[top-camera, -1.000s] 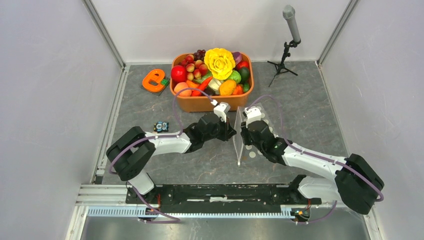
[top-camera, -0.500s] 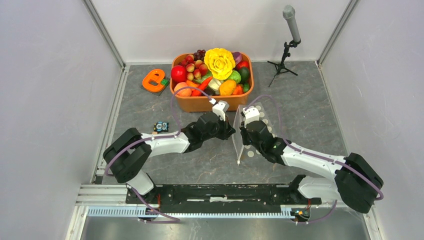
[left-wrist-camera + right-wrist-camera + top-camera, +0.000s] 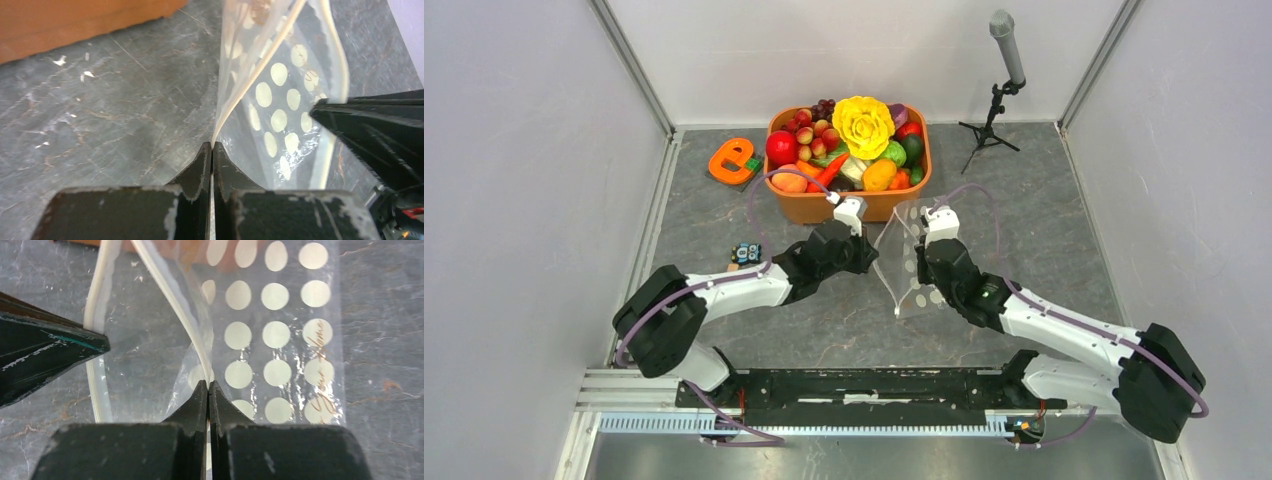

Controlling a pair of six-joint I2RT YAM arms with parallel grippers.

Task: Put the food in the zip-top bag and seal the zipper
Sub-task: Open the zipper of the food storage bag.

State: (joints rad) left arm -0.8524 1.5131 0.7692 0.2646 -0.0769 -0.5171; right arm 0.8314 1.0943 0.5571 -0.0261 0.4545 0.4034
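The clear zip-top bag with white dots hangs between my two grippers in front of the tub. My left gripper is shut on the left lip of its mouth; the whitish zipper runs up from its jaws. My right gripper is shut on the right lip, where the zipper enters its jaws. The mouth gapes open between them. The bag holds no food. The food is piled in the orange tub.
The orange tub stands just behind the bag. An orange tape dispenser lies to its left. A small blue-and-black object sits near my left arm. A microphone stand is at the back right. White walls close in both sides.
My grippers have pulled apart, left going left and right going right. The bag mouth, a narrow upright sheet before, now gapes open.
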